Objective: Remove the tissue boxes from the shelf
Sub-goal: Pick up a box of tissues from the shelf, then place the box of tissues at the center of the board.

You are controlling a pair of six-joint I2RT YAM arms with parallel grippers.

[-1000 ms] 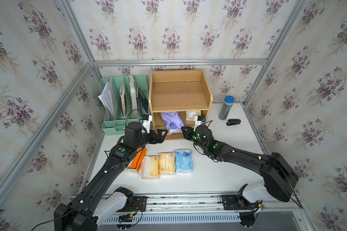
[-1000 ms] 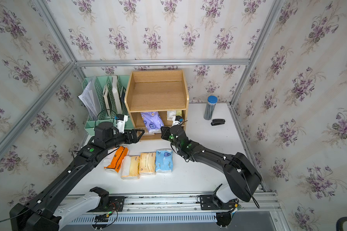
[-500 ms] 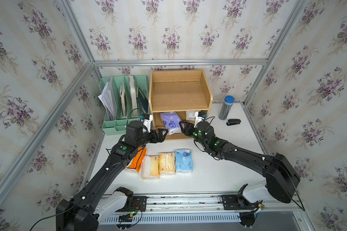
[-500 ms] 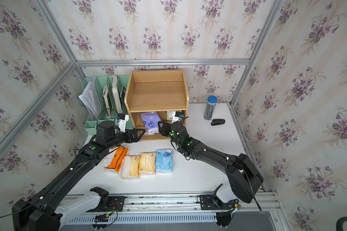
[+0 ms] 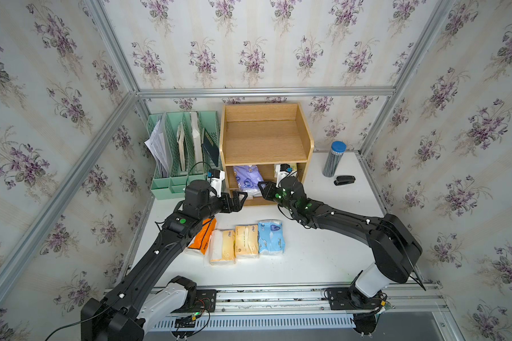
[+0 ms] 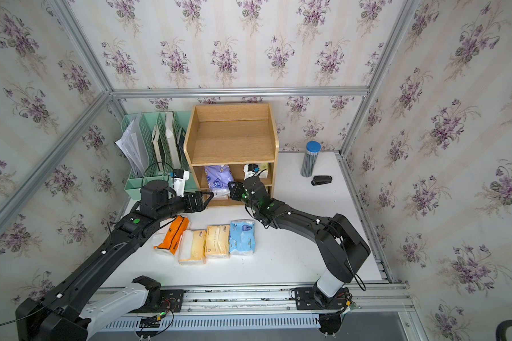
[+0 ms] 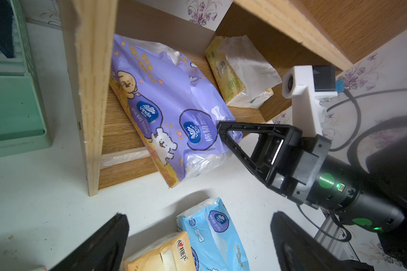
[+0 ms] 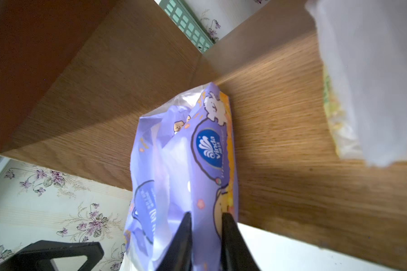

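Observation:
The wooden shelf (image 5: 265,138) stands at the back of the table. A purple tissue pack (image 5: 249,177) lies slanted on its middle tier, one end sticking out over the front. My right gripper (image 8: 206,214) is shut on that end's wrapper (image 7: 221,138). A white-yellow pack (image 7: 235,72) lies deeper on the same tier. My left gripper (image 5: 240,196) hangs open and empty at the shelf's lower left front. On the table in front lie an orange pack (image 5: 203,236), two cream-yellow packs (image 5: 222,246) (image 5: 246,240) and a light blue pack (image 5: 271,236).
A mint green file organizer (image 5: 184,153) stands left of the shelf. A blue-capped cylinder (image 5: 334,159) and a black stapler (image 5: 345,180) are to its right. Wallpapered walls close in on three sides. A clear wrapper edge (image 7: 125,156) shows on the lowest tier.
My right gripper, already closed on the purple pack's protruding end, has shifted a little left with the pack. The left arm has hardly moved.

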